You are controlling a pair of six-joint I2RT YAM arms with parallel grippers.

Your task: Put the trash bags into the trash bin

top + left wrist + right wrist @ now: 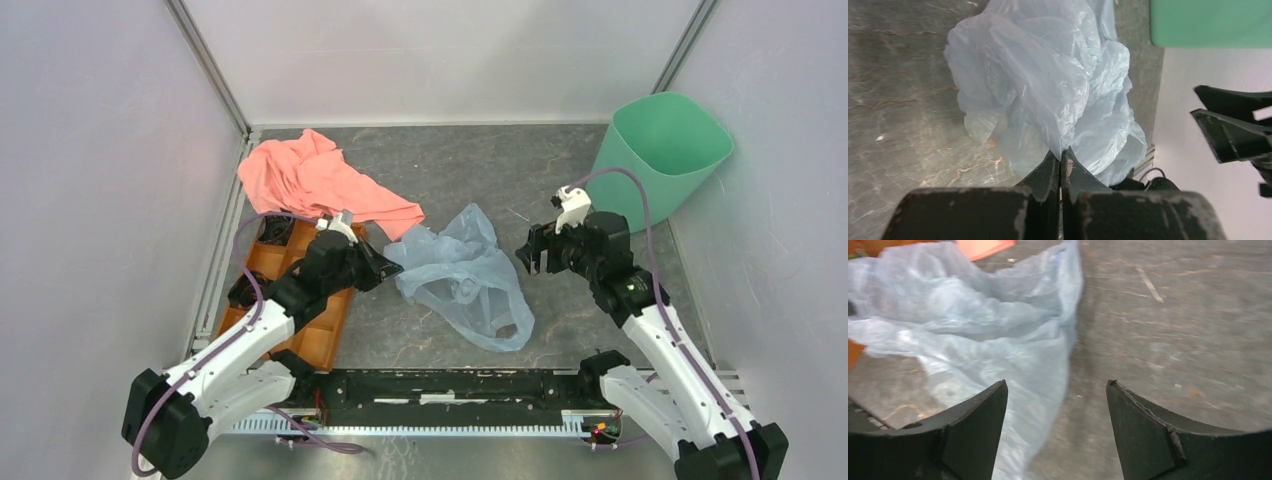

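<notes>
The pale blue translucent trash bag (462, 275) lies crumpled in the middle of the table. My left gripper (385, 262) is shut on the bag's left edge; in the left wrist view the bag (1048, 85) bunches up from between the closed fingertips (1060, 156). My right gripper (533, 256) is open, just right of the bag; its wrist view shows the bag (973, 325) under the left finger (983, 415) and reaching between the fingers, with bare table toward the right finger. The mint-green trash bin (662, 150) stands at the back right; its side also shows in the left wrist view (1210, 22).
A salmon-pink cloth (315, 180) lies at the back left, partly over an orange compartment tray (300, 290) under my left arm. White walls enclose the table on three sides. A black rail (450, 385) runs along the near edge.
</notes>
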